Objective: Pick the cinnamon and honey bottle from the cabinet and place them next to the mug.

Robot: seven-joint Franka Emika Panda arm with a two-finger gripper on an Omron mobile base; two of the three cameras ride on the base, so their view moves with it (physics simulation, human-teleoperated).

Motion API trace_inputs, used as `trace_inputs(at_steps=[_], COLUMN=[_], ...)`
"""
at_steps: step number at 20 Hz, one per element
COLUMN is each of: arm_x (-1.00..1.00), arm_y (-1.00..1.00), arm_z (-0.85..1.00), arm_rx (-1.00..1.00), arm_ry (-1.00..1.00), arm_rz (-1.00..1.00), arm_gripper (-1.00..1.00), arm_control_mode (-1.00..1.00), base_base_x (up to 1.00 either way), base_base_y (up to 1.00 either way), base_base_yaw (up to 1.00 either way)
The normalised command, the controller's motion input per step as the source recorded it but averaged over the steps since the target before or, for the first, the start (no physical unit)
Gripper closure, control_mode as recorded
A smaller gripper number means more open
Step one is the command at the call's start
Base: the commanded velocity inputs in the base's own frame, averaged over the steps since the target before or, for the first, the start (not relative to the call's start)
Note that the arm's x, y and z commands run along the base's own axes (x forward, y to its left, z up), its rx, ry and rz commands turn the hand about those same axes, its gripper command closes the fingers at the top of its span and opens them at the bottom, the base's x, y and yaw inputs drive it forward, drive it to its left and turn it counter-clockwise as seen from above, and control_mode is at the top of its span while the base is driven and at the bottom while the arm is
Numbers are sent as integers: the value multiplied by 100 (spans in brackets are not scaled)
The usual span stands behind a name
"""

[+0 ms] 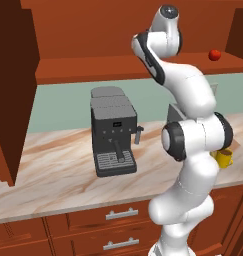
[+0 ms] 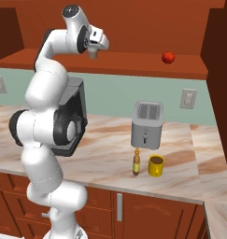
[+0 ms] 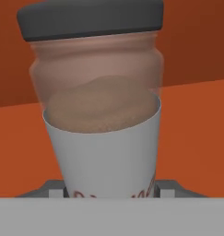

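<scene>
Fingers (image 3: 58, 192) closed on the cinnamon (image 3: 97, 99), a clear shaker with a dark cap, gripped at the cabinet (image 2: 133, 63) shelf. A red fruit (image 2: 168, 57) sits farther along that shelf. Down on the bench (image 2: 180, 161), the honey bottle (image 2: 136, 162) stands just beside the mug (image 2: 156, 165), before a toaster (image 2: 146, 123).

Even, shadowless, slightly soft rendering

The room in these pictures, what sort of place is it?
A rendered kitchen, by the look of it. A coffee machine and a toaster stand on a marble-patterned counter, with a yellow mug nearby. Reddish-brown wooden drawers run below, and a wall cabinet hangs above.
</scene>
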Motion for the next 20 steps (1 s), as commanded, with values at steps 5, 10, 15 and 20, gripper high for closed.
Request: trace_inputs(at_steps=[5,10,15,20], arm_x=[-100,-99,-99,-93], arm_y=[0,0,0,0], arm_z=[-2,-7,-11,-17], arm_rx=[0,0,0,0], arm_ry=[-7,-7,-5,-1], arm_rz=[0,0,0,0], arm_gripper=[100,100,100,100], arm_control_mode=[-100,-100,-100,-100], base_base_x=[0,0,0,0], base_base_y=[0,0,0,0], base_base_yaw=[0,0,0,0])
